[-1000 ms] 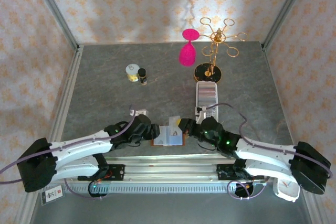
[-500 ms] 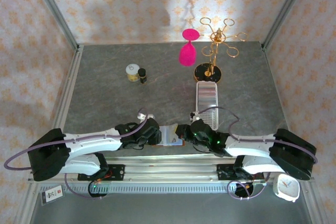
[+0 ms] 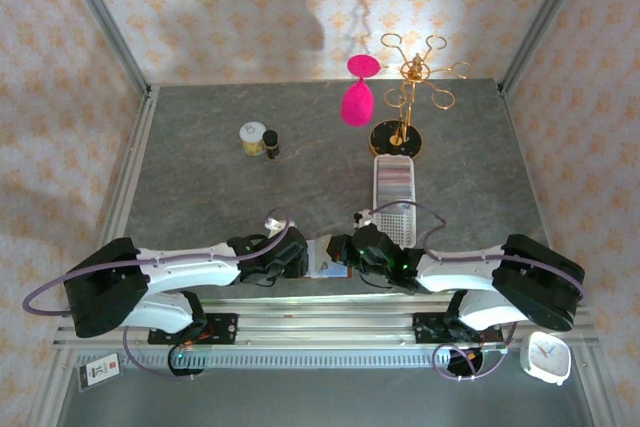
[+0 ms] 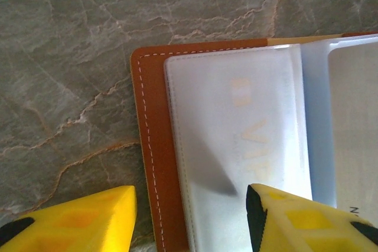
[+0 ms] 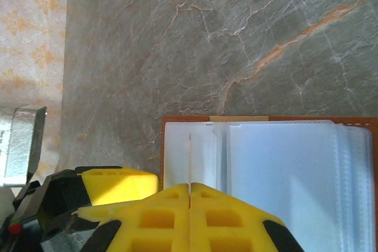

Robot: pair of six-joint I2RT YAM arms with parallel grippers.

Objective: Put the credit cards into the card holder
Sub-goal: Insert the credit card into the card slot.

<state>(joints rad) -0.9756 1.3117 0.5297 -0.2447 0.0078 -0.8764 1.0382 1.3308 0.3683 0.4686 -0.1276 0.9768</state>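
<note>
Left wrist: card holder (image 4: 150, 146) edge between parted left gripper (image 4: 189, 196) jaws; right gripper (image 5: 190, 187) clenched beside it.

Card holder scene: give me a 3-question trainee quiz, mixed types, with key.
1. True or false: the left gripper stands open over the card holder, at its edge.
2. The card holder lies: A) shut B) open on the table C) upright.
3. Fill in: the fingers of the right gripper are ____.
Key: 1 true; 2 B; 3 shut.
</note>
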